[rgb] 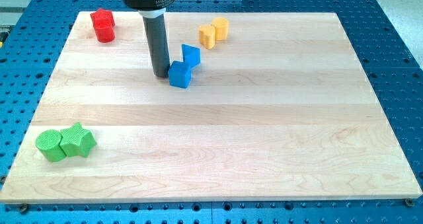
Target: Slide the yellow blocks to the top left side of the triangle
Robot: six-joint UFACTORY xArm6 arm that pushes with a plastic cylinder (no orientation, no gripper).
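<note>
Worktop (218,151) of pale wood, seen from the front and slightly above, sitting on a blue perforated base. My arm comes down from the top edge of the frame as a dark upright rod, and my tip (161,74) rests on the wood in the upper middle of the frame. There are no jaws on this rig, so nothing is open, closed or held; the rod only pushes.

Just to the right of my tip, touching or nearly so, sits a blue cube (179,74). Up and right of that is a second blue block (190,55), which I take to be the triangle, though its shape is hard to confirm.

The two yellow blocks (214,32) stand side by side, touching, further up and to the right, near the top edge of the worktop. They lie to the upper right of the blue pair, while my tip is on the opposite, left side. To shove them leftwards, I judge my tip must first travel round to their right.

Two red blocks (103,24) sit at upper left; a green cylinder (50,146) and green star (78,140) at lower left.
</note>
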